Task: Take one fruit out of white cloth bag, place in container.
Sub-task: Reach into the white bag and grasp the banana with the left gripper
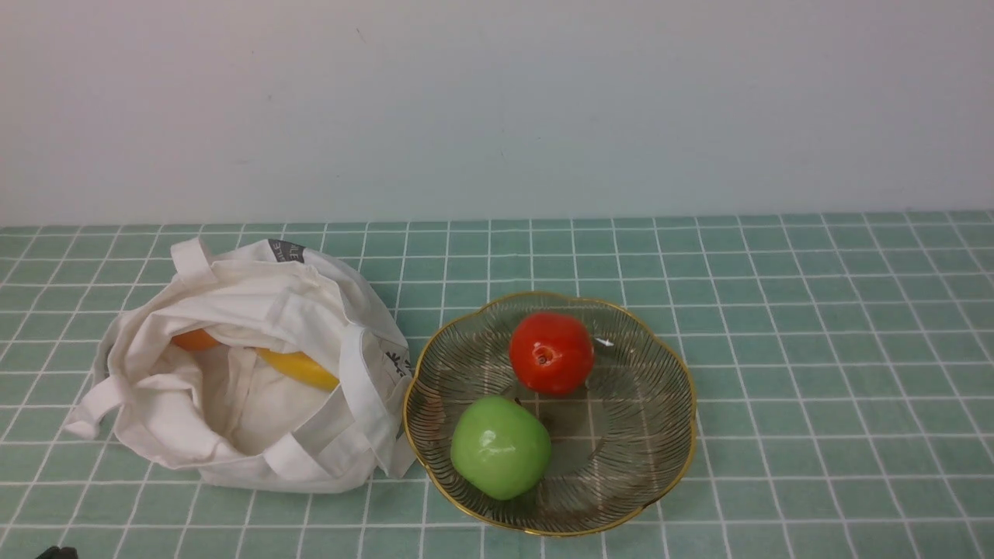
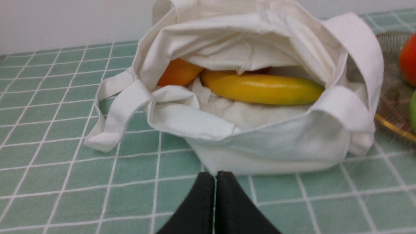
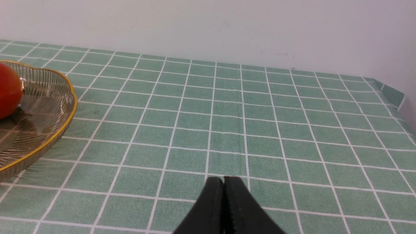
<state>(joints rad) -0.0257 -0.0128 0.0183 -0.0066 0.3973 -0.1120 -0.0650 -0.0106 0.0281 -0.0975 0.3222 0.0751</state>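
The white cloth bag [image 1: 256,373] [image 2: 260,130] lies open on the left of the table. Inside it rests the yellow banana [image 1: 299,368] [image 2: 263,88], beside a small orange fruit [image 1: 194,339] [image 2: 177,72]. To the bag's right stands the glass bowl with a gold rim [image 1: 660,466] [image 3: 48,107] [image 2: 390,123]. My left gripper [image 2: 215,175] is shut and empty, low over the cloth just in front of the bag. My right gripper [image 3: 224,179] is shut and empty too, over bare cloth to the right of the bowl. Only a dark scrap of the left arm shows in the front view.
A red tomato [image 1: 551,353] [image 3: 8,89] and a green apple [image 1: 501,448] sit in the bowl. The green checked tablecloth [image 1: 815,349] ends at a pale wall behind; its right edge [image 3: 398,97] shows in the right wrist view. The bag's strap handles [image 2: 110,120] trail onto the cloth.
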